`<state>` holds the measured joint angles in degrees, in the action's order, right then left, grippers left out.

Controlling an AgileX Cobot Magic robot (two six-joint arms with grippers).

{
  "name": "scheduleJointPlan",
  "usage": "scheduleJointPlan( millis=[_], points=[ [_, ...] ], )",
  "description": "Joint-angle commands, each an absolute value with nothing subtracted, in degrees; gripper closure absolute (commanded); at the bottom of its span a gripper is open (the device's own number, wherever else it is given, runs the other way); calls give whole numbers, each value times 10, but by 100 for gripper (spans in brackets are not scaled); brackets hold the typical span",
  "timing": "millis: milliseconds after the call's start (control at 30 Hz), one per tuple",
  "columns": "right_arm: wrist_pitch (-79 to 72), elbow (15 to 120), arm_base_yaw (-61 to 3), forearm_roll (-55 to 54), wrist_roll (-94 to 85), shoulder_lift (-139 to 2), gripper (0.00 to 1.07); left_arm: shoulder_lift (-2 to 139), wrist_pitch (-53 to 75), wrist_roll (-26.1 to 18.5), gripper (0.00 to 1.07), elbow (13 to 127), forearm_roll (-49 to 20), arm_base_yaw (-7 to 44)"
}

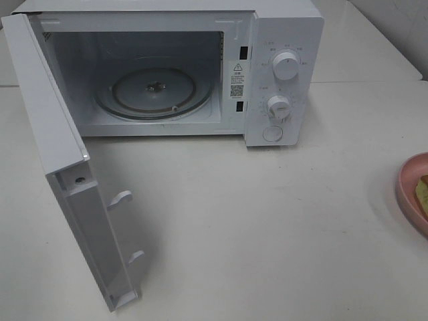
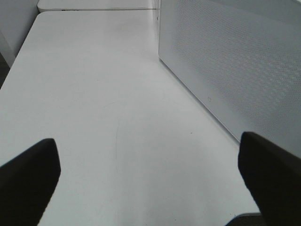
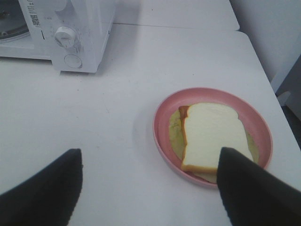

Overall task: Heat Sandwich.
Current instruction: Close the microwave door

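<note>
The sandwich (image 3: 211, 136), white bread with a tan crust over yellowish-green filling, lies flat on a round pink plate (image 3: 162, 141). My right gripper (image 3: 150, 162) hovers open just short of the plate, and one dark finger (image 3: 249, 188) covers the sandwich's near corner in the right wrist view. In the high view only a sliver of the sandwich (image 1: 422, 190) and the plate (image 1: 406, 184) shows at the right edge. The white microwave (image 1: 284, 40) stands at the back with its door (image 1: 53, 134) swung wide to the left. My left gripper (image 2: 148, 160) is open over bare table beside the door's perforated outer face (image 2: 235, 61). Neither arm appears in the high view.
Inside the microwave lies a bare glass turntable (image 1: 152, 90). Two knobs (image 1: 285, 65) and a round button are on its right panel (image 3: 70, 37). The open door juts toward the table's front left. White tabletop (image 1: 267, 221) stretches between microwave and plate.
</note>
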<state>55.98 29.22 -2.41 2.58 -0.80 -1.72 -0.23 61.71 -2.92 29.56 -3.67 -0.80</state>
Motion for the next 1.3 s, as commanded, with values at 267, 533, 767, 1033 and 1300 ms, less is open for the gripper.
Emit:
scheduleJointPlan(
  millis=[267,533,767,1033,1300],
  points=[
    [572,285,-7,19,0,17,31,-7,611,-29,9,296,-39,-10],
    [572,285,-7,17,0,17,31,-7,611,-29,9,296,-39,-10],
    [572,285,-7,17,0,17,31,-7,611,-29,9,296,-39,-10],
    [572,285,-7,18,0,17,31,-7,611,-29,9,296,-39,-10],
    [572,285,-7,18,0,17,31,-7,611,-29,9,296,-39,-10]
  ],
)
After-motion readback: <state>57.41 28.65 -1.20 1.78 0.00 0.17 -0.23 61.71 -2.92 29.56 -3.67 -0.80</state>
